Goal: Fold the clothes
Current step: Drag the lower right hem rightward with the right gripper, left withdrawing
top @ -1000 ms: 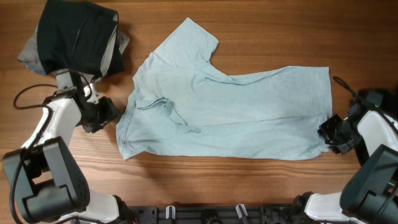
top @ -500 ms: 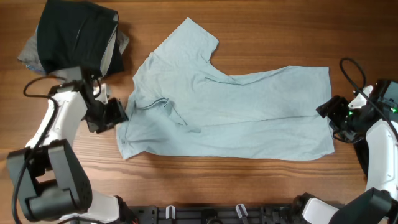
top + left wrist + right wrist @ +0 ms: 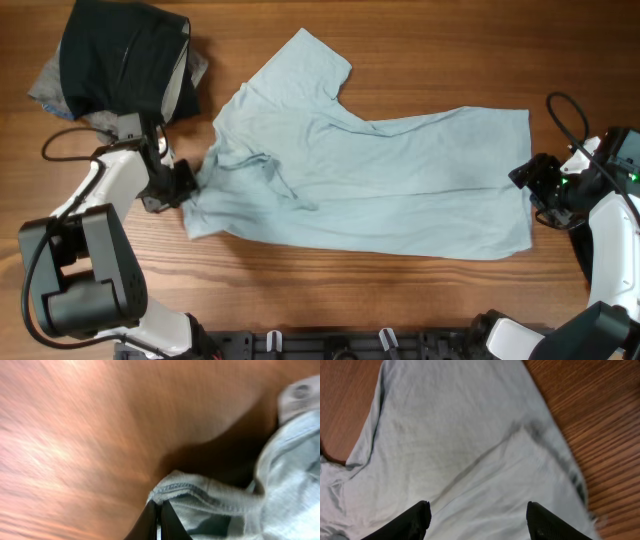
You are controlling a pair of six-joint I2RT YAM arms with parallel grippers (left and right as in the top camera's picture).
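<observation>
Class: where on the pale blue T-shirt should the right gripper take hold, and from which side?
Pinch the T-shirt at its hem, coming from the right: that edge lies flat and free on the table, and the right gripper hangs open above it.

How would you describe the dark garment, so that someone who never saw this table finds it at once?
On the wooden table, look at the top-left corner of the overhead view. A bunched black garment lies there over a grey cloth; the pale blue T-shirt, its only neighbour, is spread flat in the middle.
</observation>
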